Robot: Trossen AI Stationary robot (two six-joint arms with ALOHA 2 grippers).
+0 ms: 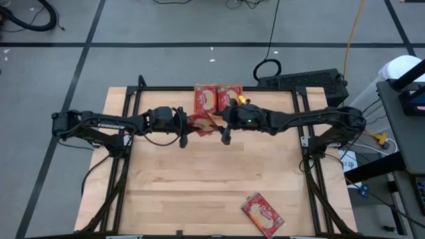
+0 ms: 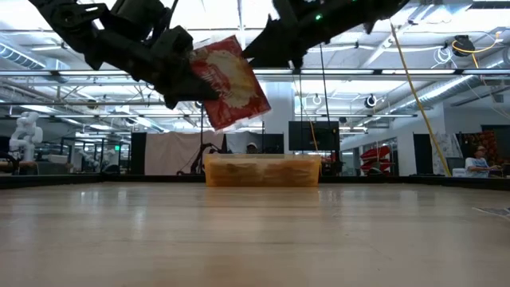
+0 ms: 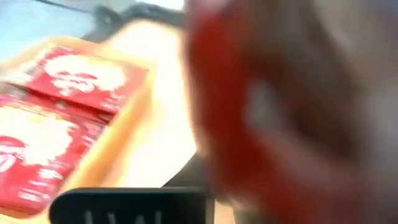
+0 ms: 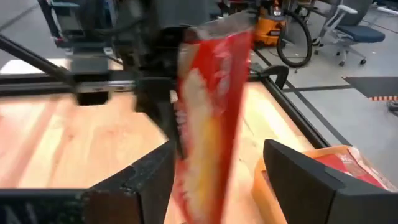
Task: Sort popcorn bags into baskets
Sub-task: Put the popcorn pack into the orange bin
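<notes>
A red popcorn bag (image 1: 202,123) with a pale popcorn picture hangs high over the table's far middle in my left gripper (image 1: 184,127), which is shut on it. In the low view the bag (image 2: 231,84) is tilted, above and in front of the orange basket (image 2: 263,171). My right gripper (image 4: 217,149) is open, one finger on either side of the bag (image 4: 211,112); I cannot tell whether they touch it. The basket (image 1: 242,99) stands at the far edge with red packets (image 1: 207,99) lying flat inside. My left gripper holds the popcorn bag by the edge (image 2: 198,80) that faces the table's left, pinched between its two fingers, coming level from the left. The bag is lifted clear of the table and tilted, its free end toward my right gripper.
One more red packet (image 1: 262,214) lies flat near the table's near right corner. A black frame (image 1: 302,133) runs round the tabletop. Bare wood (image 1: 199,179) spreads across the middle and near left.
</notes>
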